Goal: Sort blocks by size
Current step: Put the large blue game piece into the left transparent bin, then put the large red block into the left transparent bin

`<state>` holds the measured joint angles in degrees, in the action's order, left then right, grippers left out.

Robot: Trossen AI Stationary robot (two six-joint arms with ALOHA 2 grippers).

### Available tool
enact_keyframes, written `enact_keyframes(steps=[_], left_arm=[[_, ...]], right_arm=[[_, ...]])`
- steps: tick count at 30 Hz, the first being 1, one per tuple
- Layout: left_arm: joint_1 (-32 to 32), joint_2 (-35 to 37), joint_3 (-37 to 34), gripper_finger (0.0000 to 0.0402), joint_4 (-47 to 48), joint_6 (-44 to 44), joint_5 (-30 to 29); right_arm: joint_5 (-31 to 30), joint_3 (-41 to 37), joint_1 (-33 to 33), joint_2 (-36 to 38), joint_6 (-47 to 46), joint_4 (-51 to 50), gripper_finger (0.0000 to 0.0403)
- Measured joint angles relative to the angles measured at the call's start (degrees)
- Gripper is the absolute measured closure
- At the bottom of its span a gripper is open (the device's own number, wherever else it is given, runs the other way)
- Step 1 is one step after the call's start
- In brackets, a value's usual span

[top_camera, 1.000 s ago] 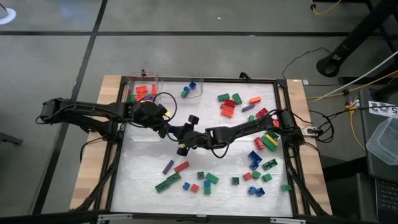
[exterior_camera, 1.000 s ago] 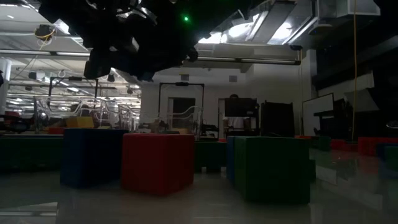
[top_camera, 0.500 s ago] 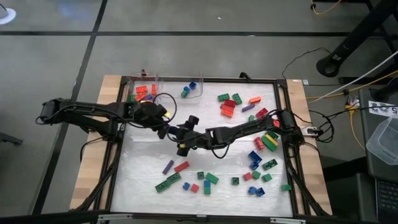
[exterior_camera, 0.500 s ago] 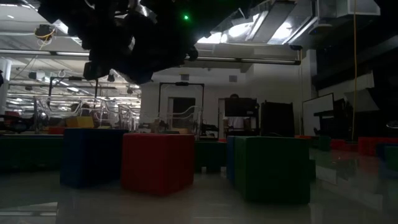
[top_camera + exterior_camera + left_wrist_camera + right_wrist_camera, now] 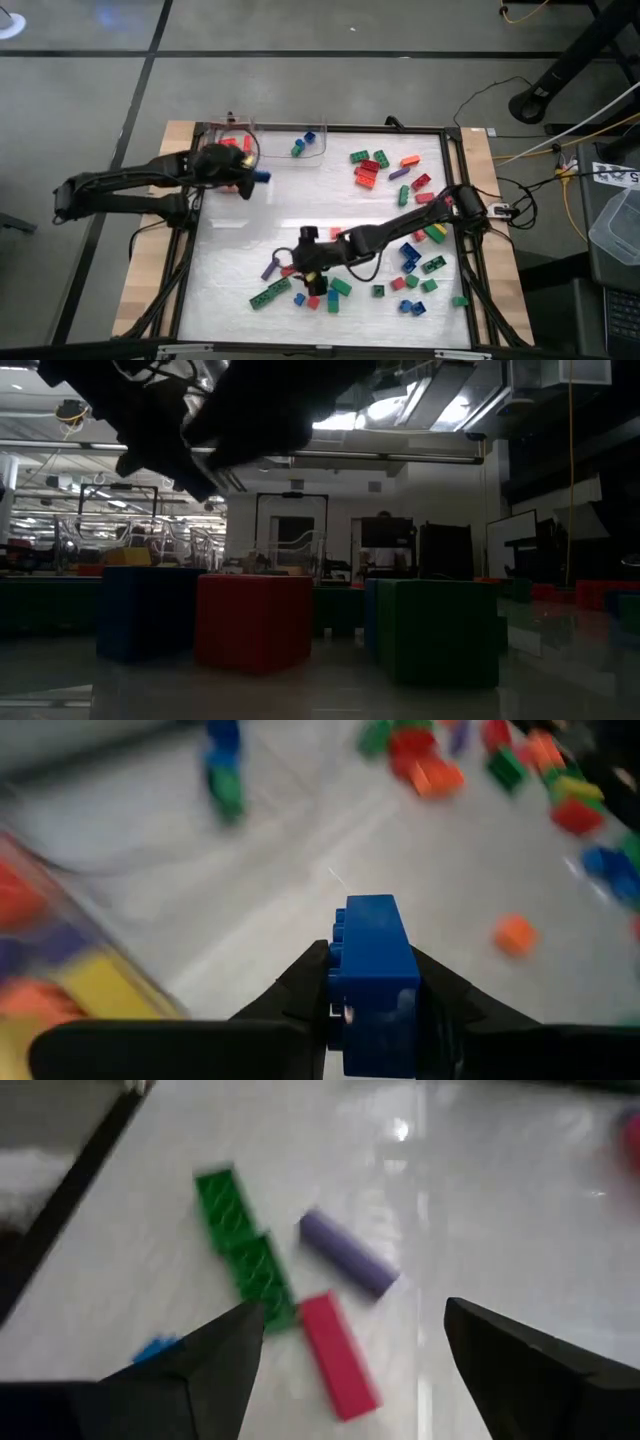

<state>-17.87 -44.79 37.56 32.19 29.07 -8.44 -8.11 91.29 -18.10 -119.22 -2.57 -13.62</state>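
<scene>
My left claw [image 5: 372, 1010] is clamped on a blue block [image 5: 375, 970], held beside the clear bin [image 5: 232, 140] at the worktop's [image 5: 240, 250] far left corner. My right claw [image 5: 345, 1345] is spread wide and empty above a purple block [image 5: 348, 1266], red block [image 5: 338, 1353] and long green block [image 5: 243, 1245] lying close together.

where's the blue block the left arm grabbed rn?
Clamped in the left gripper: the blue block sits at the table's back-left in the high view, right beside the clear bin holding red blocks.
</scene>
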Motion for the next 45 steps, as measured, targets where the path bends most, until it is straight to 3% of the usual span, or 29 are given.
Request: enact_keyframes(steps=[8,14,20,32,38,41,45], left_arm=[[-5.1,4.6,0.0,0.0306,1.3,-5.1,-18.3],[-8.1,4.4,0.0,0.0303,4.9,-3.8,-25.8],[-10.2,3.3,0.0,0.0302,10.2,-1.2,-25.8],[-11.1,1.1,0.0,0.0223,13.8,2.4,-23.3],[-11.0,1.2,0.0,0.022,13.4,2.5,-20.4],[-11.0,1.2,0.0,0.0225,13.3,2.5,-16.8],[-10.9,1.2,0.0,0.0232,11.3,2.5,-5.6]], right_arm=[[2.5,0.0,0.7,-5.8,1.6,-0.2,0.0111],[4.4,-0.1,1.7,-7.8,1.8,-0.1,0.012],[6.2,-0.1,2.5,-8.1,1.9,-0.5,0.0154],[9.3,0.1,2.8,-10.1,1.6,-2.6,0.0276],[10.0,0.2,2.8,-10.8,1.5,-2.6,0.0293],[10.0,0.2,2.8,-10.3,1.4,-2.5,0.0286],[7.7,2.7,2.7,-10.4,1.6,-5.8,0.0287]])
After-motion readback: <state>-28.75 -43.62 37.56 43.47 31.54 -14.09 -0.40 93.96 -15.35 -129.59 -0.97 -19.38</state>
